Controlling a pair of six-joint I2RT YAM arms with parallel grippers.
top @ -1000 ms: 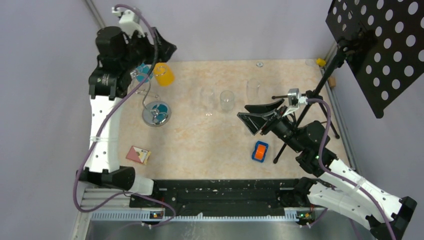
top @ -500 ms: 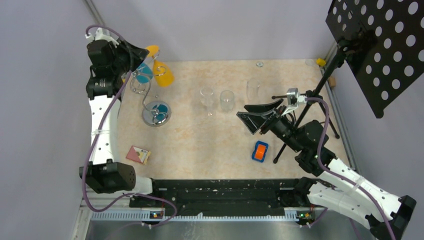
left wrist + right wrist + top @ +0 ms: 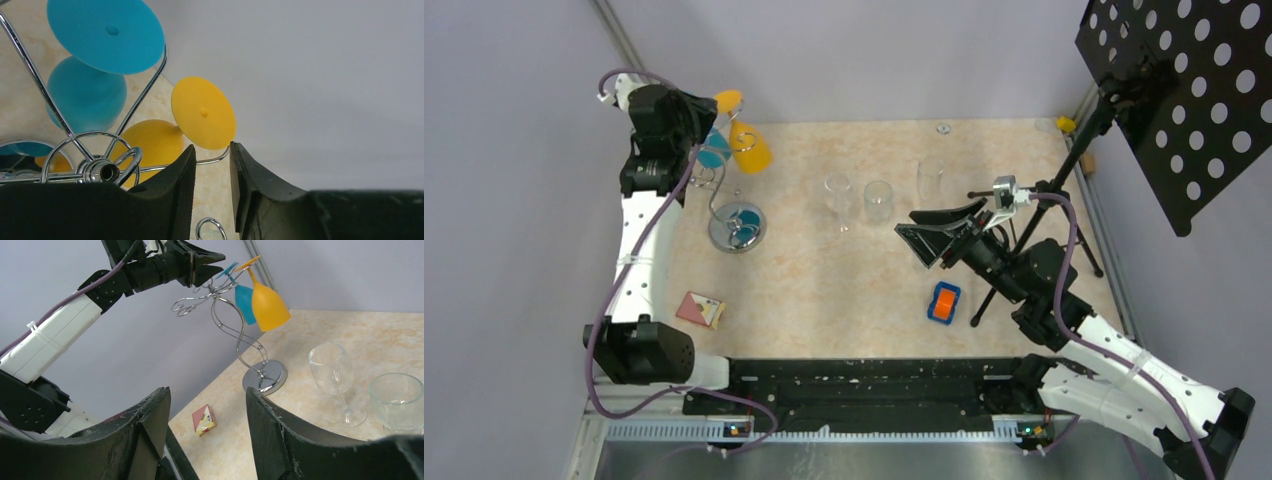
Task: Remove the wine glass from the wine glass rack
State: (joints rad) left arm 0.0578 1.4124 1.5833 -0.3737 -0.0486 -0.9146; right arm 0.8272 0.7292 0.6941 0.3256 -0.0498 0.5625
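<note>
From above, the rack [image 3: 737,228] stands at the 10 o'clock corner of the table [image 3: 824,290]. A yellow glass [image 3: 750,150] and a blue glass [image 3: 714,152] hang from it bowl-down and side by side, the yellow at 3 o'clock of the blue. The left gripper [image 3: 711,108] is at the rack's top, its tips by the yellow foot. The right gripper [image 3: 914,238] hangs at 3 o'clock of the table's middle with its jaws spread and nothing in them. Three clear glasses [image 3: 877,200] stand in a row toward 12 o'clock. An orange block [image 3: 943,302] lies at 5 o'clock and a small box [image 3: 700,309] at 8 o'clock.

In the left wrist view the jaws stand narrow with a slit between them. The rim of the yellow foot [image 3: 203,112] dips to that slit at 12 o'clock of the tips. Whether the fingers pinch it I cannot tell. The blue foot [image 3: 107,35] sits at 10 o'clock, and the rack's wire hub [image 3: 102,170] is at 9 o'clock.

In the right wrist view the fingers [image 3: 150,430] stand wide apart with only the scene between them. Far off at 12 o'clock both coloured glasses hang on the rack, the left gripper's tips just beside their feet.
</note>
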